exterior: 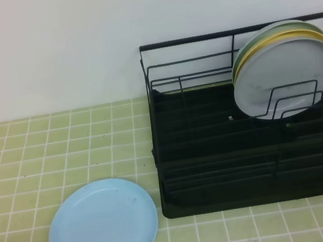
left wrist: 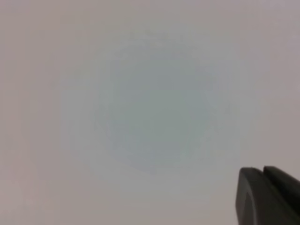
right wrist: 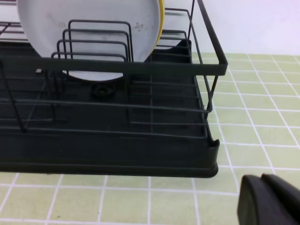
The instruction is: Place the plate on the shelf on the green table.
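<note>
Exterior high view: round light-blue plastic plate point(exterior: 103, 226) flat on pale green tiled worktop point(exterior: 44, 150), beside black wire dish rack point(exterior: 216, 161); left gripper point(left wrist: 269, 197) and right gripper point(right wrist: 269, 199) both closed, empty

The light is soft and even, bright enough, with no hard glare. In the high view the round light sky-blue plastic plate point(exterior: 103, 226) throws only a thin, weak shadow on the pale yellow-green tiled table point(exterior: 44, 150). The large black wire dish rack point(exterior: 256, 143) is very dark inside and its details are lost. The left wrist view is a blurred grey-white blank with a faint bluish patch. The right wrist view is quite sharp, but softer near the bottom corner.
</note>
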`<act>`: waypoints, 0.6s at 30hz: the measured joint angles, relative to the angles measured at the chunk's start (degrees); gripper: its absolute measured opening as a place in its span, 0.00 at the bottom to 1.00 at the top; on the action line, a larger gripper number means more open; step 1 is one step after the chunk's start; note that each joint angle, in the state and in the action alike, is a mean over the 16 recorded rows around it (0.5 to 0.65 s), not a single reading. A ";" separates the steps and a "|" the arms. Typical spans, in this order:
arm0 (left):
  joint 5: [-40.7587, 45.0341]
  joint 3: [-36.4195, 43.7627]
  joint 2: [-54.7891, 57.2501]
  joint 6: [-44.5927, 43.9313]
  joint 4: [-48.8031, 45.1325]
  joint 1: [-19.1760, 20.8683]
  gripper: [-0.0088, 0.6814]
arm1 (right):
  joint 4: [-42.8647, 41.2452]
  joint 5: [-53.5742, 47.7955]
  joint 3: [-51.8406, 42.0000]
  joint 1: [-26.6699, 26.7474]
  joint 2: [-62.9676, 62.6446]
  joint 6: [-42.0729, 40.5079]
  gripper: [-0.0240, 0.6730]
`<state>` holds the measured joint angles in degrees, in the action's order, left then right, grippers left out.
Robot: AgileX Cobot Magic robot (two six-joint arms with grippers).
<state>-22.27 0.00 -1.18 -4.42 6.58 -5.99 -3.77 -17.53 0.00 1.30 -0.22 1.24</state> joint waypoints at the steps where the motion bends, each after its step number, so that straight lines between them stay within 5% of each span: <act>1: 0.07 0.00 0.11 0.02 0.00 0.00 0.01 | 0.01 0.41 0.00 0.00 0.00 0.01 0.05; 18: 0.73 0.00 0.00 0.51 0.00 0.00 0.01 | -0.21 14.13 0.00 0.00 0.00 -0.34 0.05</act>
<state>-21.54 0.00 -1.18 -3.91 6.58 -5.99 -3.97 -3.40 0.00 1.30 -0.22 0.89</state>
